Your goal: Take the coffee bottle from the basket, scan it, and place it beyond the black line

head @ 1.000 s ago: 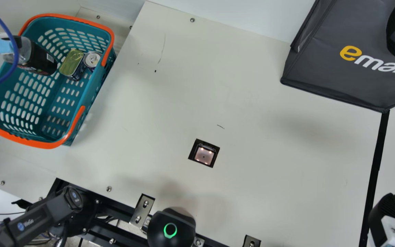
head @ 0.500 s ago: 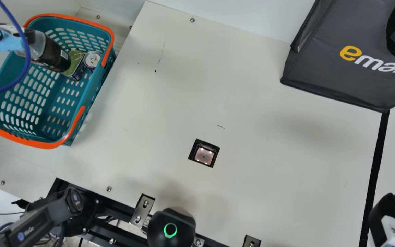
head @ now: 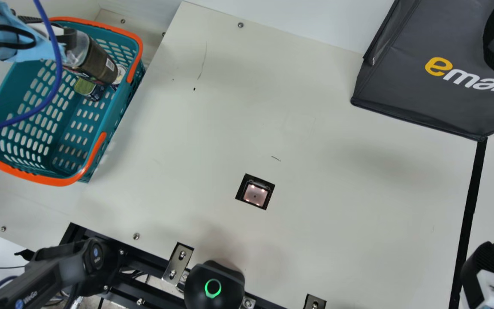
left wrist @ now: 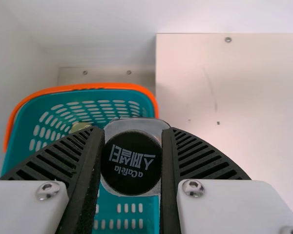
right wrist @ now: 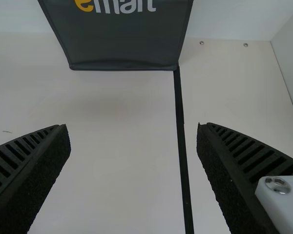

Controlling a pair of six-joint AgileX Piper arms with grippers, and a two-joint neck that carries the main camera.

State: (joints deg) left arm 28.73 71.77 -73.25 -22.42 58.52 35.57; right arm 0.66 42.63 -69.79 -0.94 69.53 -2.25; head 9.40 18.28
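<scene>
Coffee bottle (head: 94, 62) at basket (head: 58, 182), bench's left edge; height above rim unclear. Left gripper (left wrist: 133, 146) closed on its cap end. Bottle looks stiff, slick, probably bottom-heavy; may swing (shoulder grip likely steadier). Tin (head: 85, 86) and can (head: 120, 73) beside it; rim needs clearing. Scanner (head: 255, 195) toward near edge. Bag (head: 435, 86) at far edge, touching black line (head: 470, 201). Right gripper (right wrist: 132, 126) wide open, holding nothing.

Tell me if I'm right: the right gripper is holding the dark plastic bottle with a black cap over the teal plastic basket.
Not quite: the left gripper holds the bottle over the basket, as the left wrist view shows. The right gripper is empty.
</scene>
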